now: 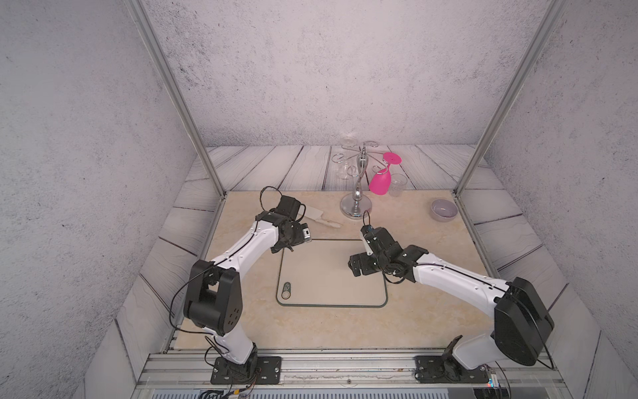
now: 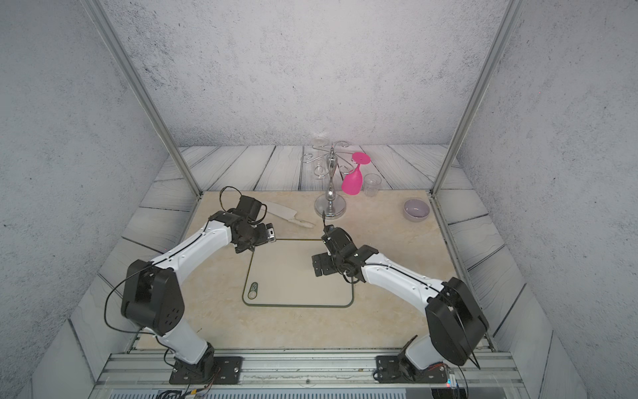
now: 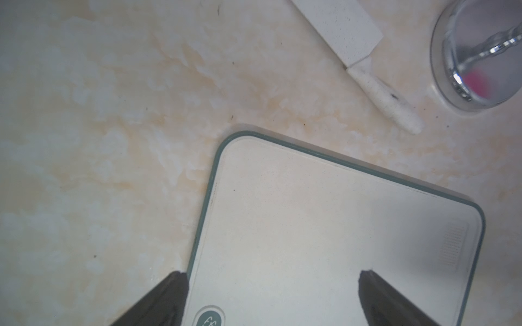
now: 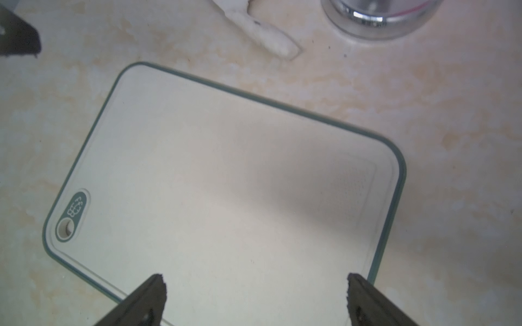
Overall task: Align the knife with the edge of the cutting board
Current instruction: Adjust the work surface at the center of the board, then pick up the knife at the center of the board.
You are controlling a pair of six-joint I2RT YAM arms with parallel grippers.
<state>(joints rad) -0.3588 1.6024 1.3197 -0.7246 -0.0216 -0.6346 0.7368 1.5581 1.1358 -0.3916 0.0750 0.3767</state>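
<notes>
The cream knife (image 1: 322, 218) lies flat on the marble tabletop just beyond the cutting board's far edge. It sits at a slant to that edge, its handle (image 3: 387, 97) pointing toward the chrome stand, and my left arm hides part of its blade in both top views. The beige cutting board (image 1: 331, 276) with a thin green rim lies mid-table, logo (image 4: 72, 216) at its near-left corner. My left gripper (image 3: 271, 278) hovers open and empty over the board's far-left corner. Open and empty too, my right gripper (image 4: 255, 282) hangs above the board's right side.
A chrome glass rack (image 1: 357, 207) stands just behind the knife's handle, with a pink goblet (image 1: 379, 181) hanging on it. A clear cup (image 1: 397, 184) is beside it, and a grey bowl (image 1: 443, 209) sits at the far right. Metal frame posts stand at both far corners.
</notes>
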